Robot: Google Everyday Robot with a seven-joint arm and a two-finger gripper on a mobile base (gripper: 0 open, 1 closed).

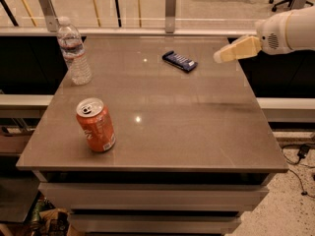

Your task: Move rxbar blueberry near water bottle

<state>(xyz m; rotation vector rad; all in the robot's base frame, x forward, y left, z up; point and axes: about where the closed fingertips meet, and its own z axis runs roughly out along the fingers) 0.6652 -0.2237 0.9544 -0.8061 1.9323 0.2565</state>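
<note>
The rxbar blueberry (179,61) is a small flat dark blue bar lying on the grey table (197,127), at the far middle. The water bottle (74,51) is clear with a white cap and stands upright at the far left corner. The gripper (219,57) comes in from the right on a white arm, its pale fingers pointing left. Its tip hangs above the table's right edge, a short way right of the bar and not touching it. It holds nothing.
An orange soda can (96,125) stands upright at the near left of the table. A metal rail with posts (170,5) runs behind the far edge. Drawers sit under the tabletop. A cable (300,154) lies on the floor at right.
</note>
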